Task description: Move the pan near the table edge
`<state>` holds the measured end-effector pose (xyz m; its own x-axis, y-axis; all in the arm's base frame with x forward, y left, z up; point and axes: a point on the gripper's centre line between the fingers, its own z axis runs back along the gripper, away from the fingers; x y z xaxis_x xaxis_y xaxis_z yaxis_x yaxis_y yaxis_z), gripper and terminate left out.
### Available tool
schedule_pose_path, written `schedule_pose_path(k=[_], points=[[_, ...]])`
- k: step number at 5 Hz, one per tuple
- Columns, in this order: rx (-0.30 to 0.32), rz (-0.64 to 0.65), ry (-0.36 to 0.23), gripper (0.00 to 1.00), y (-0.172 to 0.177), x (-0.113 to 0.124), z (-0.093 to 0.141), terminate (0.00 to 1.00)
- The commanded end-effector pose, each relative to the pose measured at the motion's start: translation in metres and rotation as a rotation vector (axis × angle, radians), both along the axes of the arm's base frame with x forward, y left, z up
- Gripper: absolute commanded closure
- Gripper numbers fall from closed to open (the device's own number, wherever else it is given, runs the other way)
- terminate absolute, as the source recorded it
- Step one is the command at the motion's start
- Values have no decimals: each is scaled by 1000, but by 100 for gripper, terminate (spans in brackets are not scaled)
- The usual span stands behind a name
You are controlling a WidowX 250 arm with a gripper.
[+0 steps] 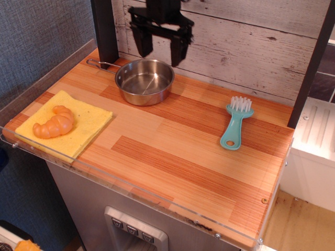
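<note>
The pan [144, 81] is a small shiny steel pan with a thin wire handle pointing left. It sits on the wooden tabletop at the back, close to the plank wall. My gripper [161, 51] hangs open and empty above the pan's far rim, clear of it. The table edge [131, 191] with its clear acrylic strip runs along the front of the tabletop, far from the pan.
A yellow cloth [65, 123] with an orange croissant toy [54, 123] lies at the front left. A teal brush [235, 123] lies at the right. A dark post [104, 29] stands behind the pan handle. A plank wall [251, 47] backs the table.
</note>
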<state>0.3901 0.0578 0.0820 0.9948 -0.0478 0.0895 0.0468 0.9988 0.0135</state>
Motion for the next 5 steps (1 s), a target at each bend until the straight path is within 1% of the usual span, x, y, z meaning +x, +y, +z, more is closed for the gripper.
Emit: schedule_pose_path(k=[1, 3, 4, 5], points=[[43, 2, 10, 0, -5, 13, -14, 0], [76, 4, 55, 0, 3, 1, -37, 0], [102, 0, 43, 0, 8, -3, -48, 0], [97, -21, 35, 0, 10, -4, -53, 0]])
